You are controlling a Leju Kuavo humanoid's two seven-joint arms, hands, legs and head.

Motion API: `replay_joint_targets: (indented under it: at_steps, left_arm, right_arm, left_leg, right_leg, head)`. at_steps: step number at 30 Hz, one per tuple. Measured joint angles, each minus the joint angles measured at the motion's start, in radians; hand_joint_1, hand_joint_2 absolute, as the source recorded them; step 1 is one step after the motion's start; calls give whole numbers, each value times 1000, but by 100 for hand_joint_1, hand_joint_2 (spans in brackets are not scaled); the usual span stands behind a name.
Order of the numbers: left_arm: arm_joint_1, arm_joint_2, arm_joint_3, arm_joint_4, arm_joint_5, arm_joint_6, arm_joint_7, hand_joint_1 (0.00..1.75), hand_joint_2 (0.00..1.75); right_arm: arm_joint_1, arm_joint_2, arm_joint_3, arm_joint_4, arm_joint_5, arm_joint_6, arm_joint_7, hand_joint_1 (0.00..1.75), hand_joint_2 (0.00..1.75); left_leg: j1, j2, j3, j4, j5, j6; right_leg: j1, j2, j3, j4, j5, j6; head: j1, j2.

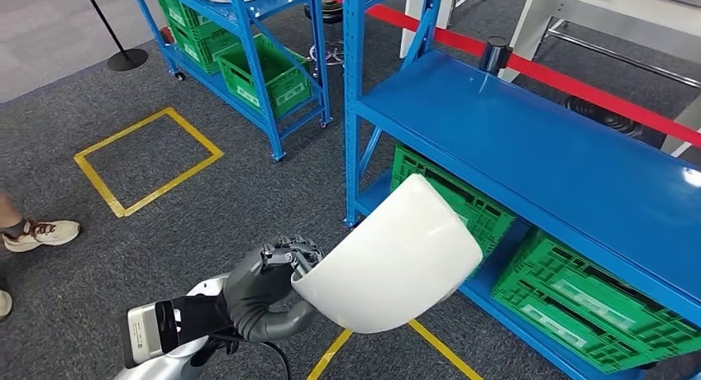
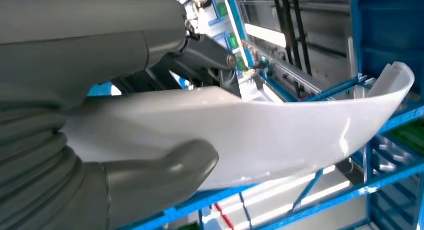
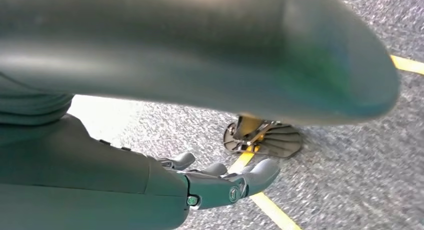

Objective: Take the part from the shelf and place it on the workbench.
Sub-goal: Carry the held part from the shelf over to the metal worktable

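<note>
The left arm comes up from the near edge of the head view, its silver forearm angled right and away, and the left hand grips a white curved part by its near-left edge. Dark fingers curl over the top of that edge while the thick grey thumb lies underneath, so the shell is clamped between them. The left wrist view shows the same hold from close behind: the thumb presses against one face of the part and the darker fingers wrap the other face. The part is held in the air, tilted, its wide rounded end pointing toward the blue shelf unit on the right; it overlaps the near-left corner of that unit and a green crate on the lower level, without resting on either. A second green crate sits further right on the same level. The right hand hangs low over grey carpet crossed by yellow floor tape, fingers loosely extended and apart, holding nothing. At the far left, a person's shoe stands on the carpet near a yellow taped square.
</note>
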Motion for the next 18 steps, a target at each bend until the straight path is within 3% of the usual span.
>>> replay_joint_targets:
  at_steps: [1,3,5,6,7,8,10,12,14,16,18]
  left_arm:
    - [-2,1,1,-2,-7,-3,-3,175,175]
    - [-3,2,1,-6,-18,-5,-7,175,175]
    - [0,3,1,-10,-30,-5,-9,175,175]
    - [2,5,1,-13,-34,-5,-10,175,175]
    - [3,6,2,-17,-37,-5,-11,175,175]
    - [4,7,2,-23,-38,-7,-12,175,175]
    - [1,7,5,-33,-37,-19,-11,175,175]
    - [-3,5,7,-39,-36,-33,-4,175,175]
    - [-8,3,9,-43,-32,-40,7,175,175]
    - [-16,2,12,-45,-29,-42,14,175,175]
    - [-25,0,15,-44,-28,-43,17,175,175]
  right_arm:
    - [-2,-2,1,0,-1,1,-1,0,0]
    - [-1,-7,2,0,0,3,-2,0,0]
    - [5,-14,2,0,5,4,-3,0,0]
    - [6,-18,3,0,7,5,-2,0,0]
    - [7,-21,3,0,7,5,-2,0,0]
    - [7,-24,4,0,6,5,-2,0,0]
    - [5,-29,4,0,1,3,0,0,0]
    - [3,-32,4,0,-2,1,2,0,0]
    - [0,-32,4,0,-1,-1,4,0,0]
    - [-2,-33,5,0,3,-1,6,0,0]
    - [0,-34,6,0,4,0,12,0,0]
  left_leg:
    - [3,-12,2,-5,3,7]
    - [6,-37,4,-10,7,17]
    - [3,-66,3,-9,6,22]
    - [2,-82,3,-8,7,22]
    - [2,-98,3,-6,7,22]
    - [2,-114,3,-4,7,21]
    - [1,-143,0,3,7,14]
    - [1,-165,-6,5,8,2]
    - [2,-180,-12,2,13,-11]
    - [0,-140,-25,25,-1,-22]
    - [0,-73,-71,121,-57,-32]
  right_leg:
    - [-2,26,-7,21,-15,4]
    - [-3,95,-57,127,-72,7]
    - [0,121,-124,251,-117,6]
    - [1,124,-141,274,-113,4]
    - [2,126,-139,254,-87,2]
    - [1,134,-117,198,-47,0]
    - [-1,174,-62,66,15,-5]
    - [0,195,-40,10,28,-11]
    - [3,173,-39,6,32,-23]
    - [1,150,-36,0,36,-37]
    - [1,124,-33,-3,36,-47]
  head:
    - [1,0]
    - [7,0]
    - [11,0]
    - [11,0]
    - [12,0]
    - [12,0]
    - [13,0]
    - [14,0]
    - [13,0]
    - [9,0]
    - [1,0]
